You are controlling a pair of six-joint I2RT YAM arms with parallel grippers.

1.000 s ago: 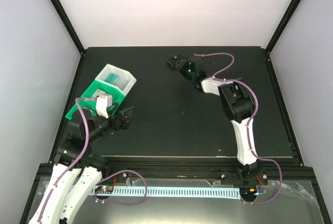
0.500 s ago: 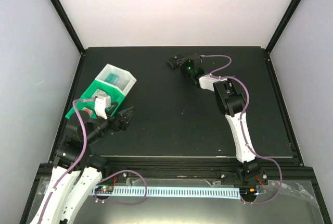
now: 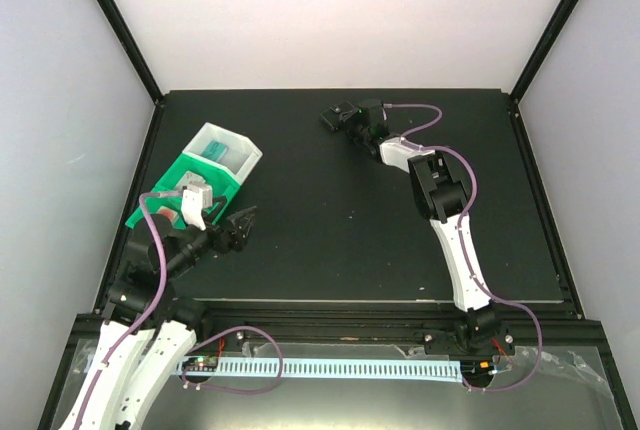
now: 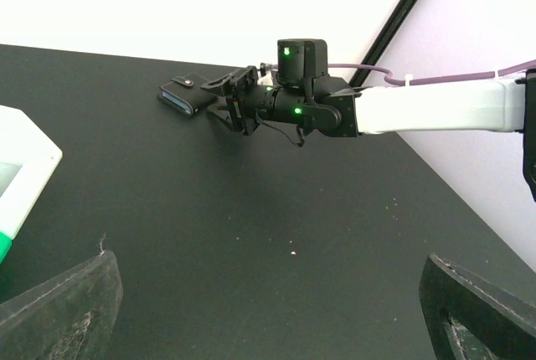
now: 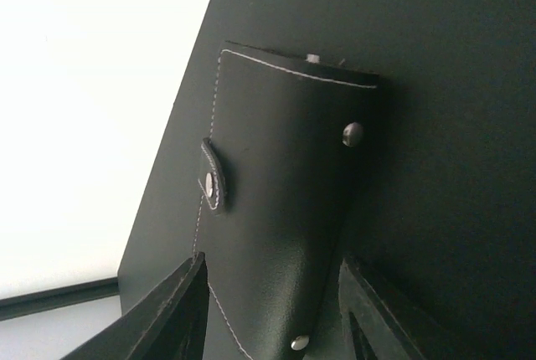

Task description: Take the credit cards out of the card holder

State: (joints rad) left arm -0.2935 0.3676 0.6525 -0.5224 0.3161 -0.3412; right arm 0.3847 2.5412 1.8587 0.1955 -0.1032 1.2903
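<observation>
Straddling the near end of the card holder, your right gripper has one finger on each side of it; you cannot tell whether they pinch it. The holder lies folded shut on the table, upper centre of the top view, near the far edge. Your left gripper, lower left beside the green bin, stands wide open, holding nothing.

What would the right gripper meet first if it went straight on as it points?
The card holder; its near end lies between the fingers of the right gripper, so contact likely comes immediately.
</observation>
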